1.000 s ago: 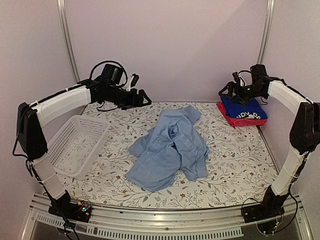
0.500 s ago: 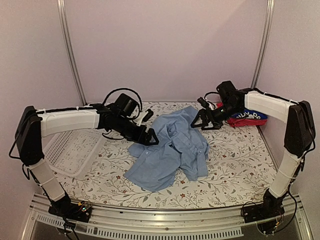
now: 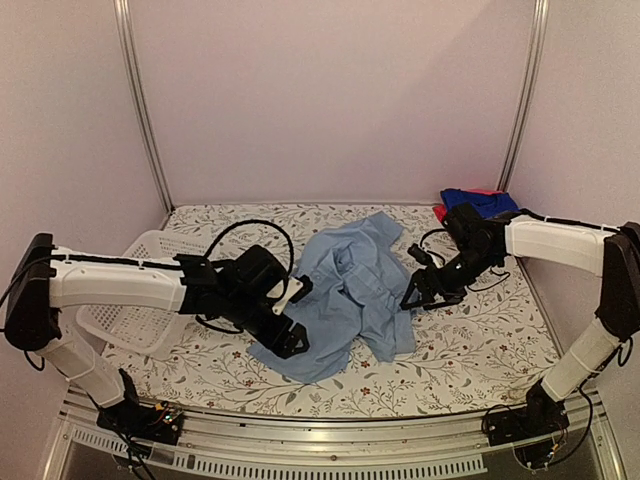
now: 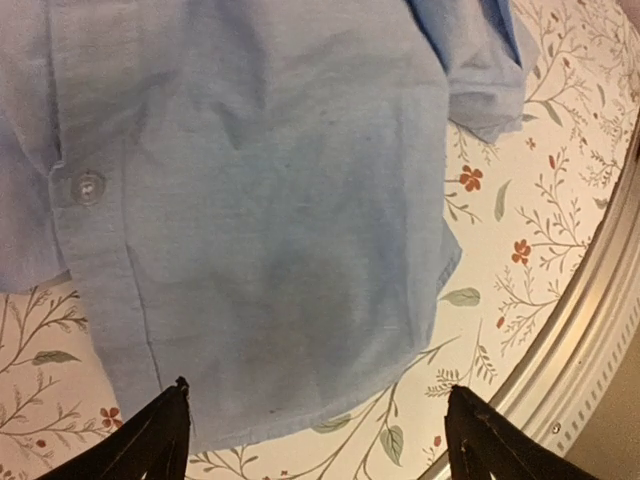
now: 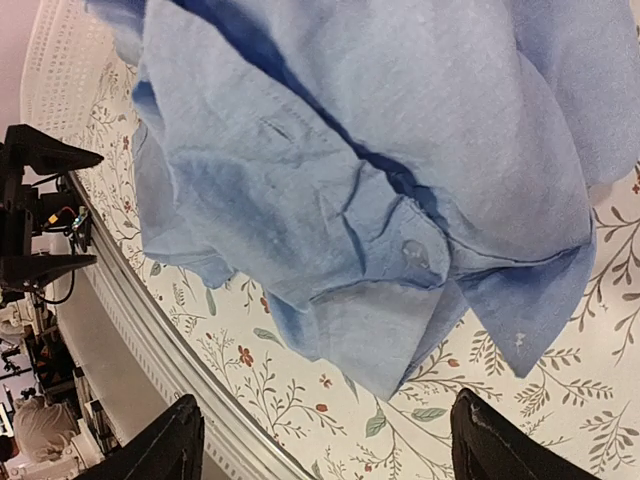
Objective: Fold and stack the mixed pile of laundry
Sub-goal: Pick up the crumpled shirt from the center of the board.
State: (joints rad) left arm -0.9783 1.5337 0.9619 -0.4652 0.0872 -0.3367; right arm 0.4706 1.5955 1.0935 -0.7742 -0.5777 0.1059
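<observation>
Two arms converge on the light-blue shirt (image 3: pixel 350 290).
In from the edges, our left fingers (image 3: pixel 288 322) and right fingers (image 3: pixel 415 292) gape empty, ready to fold.

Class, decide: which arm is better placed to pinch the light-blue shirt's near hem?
Left. The left claw is open right at the light-blue shirt's near hem; the right claw is over its sleeve side.

Robot lab booth: aluminium posts (image 3: pixel 143 110), plain walls (image 3: pixel 330 90).
</observation>
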